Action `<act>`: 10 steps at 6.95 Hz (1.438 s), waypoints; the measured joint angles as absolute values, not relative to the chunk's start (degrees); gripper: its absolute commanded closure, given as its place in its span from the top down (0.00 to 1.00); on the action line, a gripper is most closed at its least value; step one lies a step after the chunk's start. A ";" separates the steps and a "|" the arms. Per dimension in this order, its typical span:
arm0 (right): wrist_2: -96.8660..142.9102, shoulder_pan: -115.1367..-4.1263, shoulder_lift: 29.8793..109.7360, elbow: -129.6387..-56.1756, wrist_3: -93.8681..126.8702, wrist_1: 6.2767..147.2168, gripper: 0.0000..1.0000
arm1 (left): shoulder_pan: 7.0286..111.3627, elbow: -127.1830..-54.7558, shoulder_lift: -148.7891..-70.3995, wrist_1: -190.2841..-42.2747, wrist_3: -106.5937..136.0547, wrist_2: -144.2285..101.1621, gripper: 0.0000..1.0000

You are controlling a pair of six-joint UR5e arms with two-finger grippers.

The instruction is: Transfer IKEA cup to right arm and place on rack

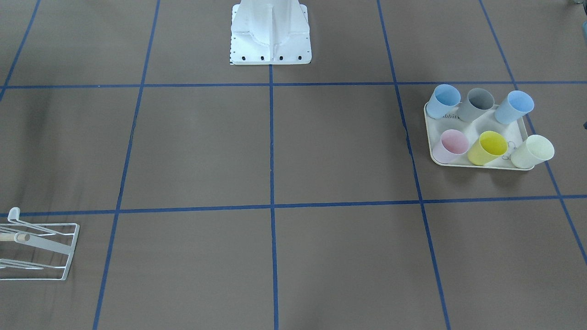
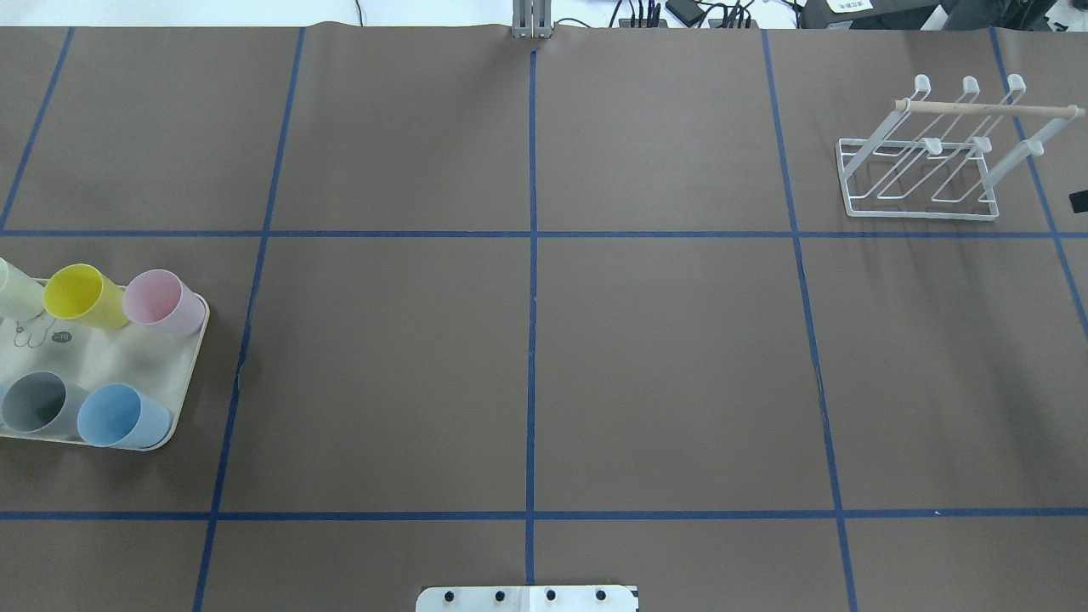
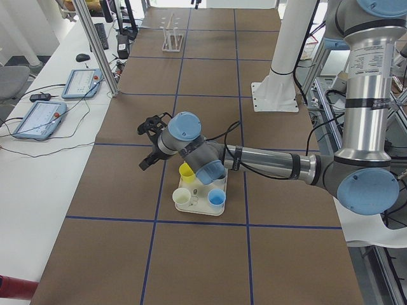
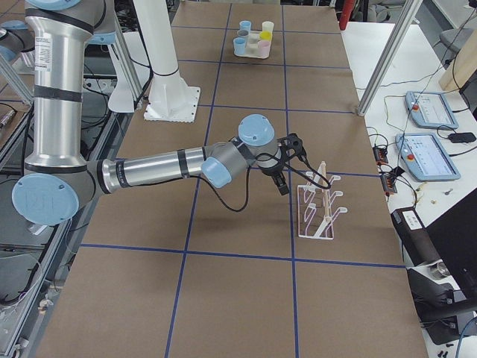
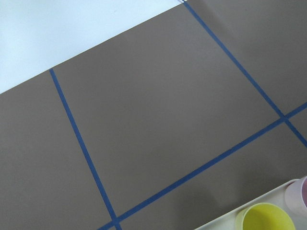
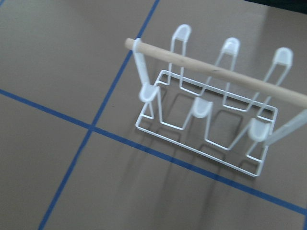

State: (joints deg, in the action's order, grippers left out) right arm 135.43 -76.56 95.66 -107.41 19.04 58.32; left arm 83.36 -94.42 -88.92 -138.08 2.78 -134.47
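Note:
Several IKEA cups stand upright on a cream tray [image 2: 127, 353]: yellow [image 2: 83, 296], pink [image 2: 163, 302], grey [image 2: 38, 401], blue [image 2: 123, 415] among them. The left wrist view catches the yellow cup [image 5: 266, 218] at its bottom edge. My left gripper [image 3: 147, 143] hangs above the table just past the tray; it shows only in the left side view, and it is open. The white wire rack [image 2: 926, 161] with its wooden dowel stands empty at the far right. My right gripper [image 4: 287, 168] hovers beside the rack [image 4: 317, 212]; it is open too.
The white robot pedestal [image 1: 270, 36] sits at the table's robot-side edge. Blue tape lines grid the brown table cover. Tablets [image 3: 39, 117] and aluminium posts [image 3: 95, 44] stand on the white bench beyond the table's far edge.

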 measured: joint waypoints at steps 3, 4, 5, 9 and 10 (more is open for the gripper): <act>133.55 -66.64 95.45 -114.63 35.13 54.13 1.00 | 77.96 -83.61 -88.37 -150.38 7.74 -129.66 1.00; 132.36 -64.13 95.10 -116.75 39.10 54.02 1.00 | 75.46 -81.56 -87.76 -153.21 9.86 -127.51 1.00; 130.59 -62.05 94.83 -117.98 41.57 53.98 1.00 | 73.46 -78.91 -87.35 -156.32 10.85 -125.46 1.00; 128.43 -60.24 94.58 -118.60 43.14 53.94 1.00 | 69.28 -75.00 -83.91 -163.83 11.15 -124.03 0.69; 128.42 -60.21 94.57 -118.58 43.15 53.91 1.00 | 68.85 -74.93 -82.99 -165.01 11.14 -124.08 0.33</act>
State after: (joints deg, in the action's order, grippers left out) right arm 128.42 -60.21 94.57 -118.58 43.15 53.91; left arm 68.85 -74.93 -82.99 -165.01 11.14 -124.08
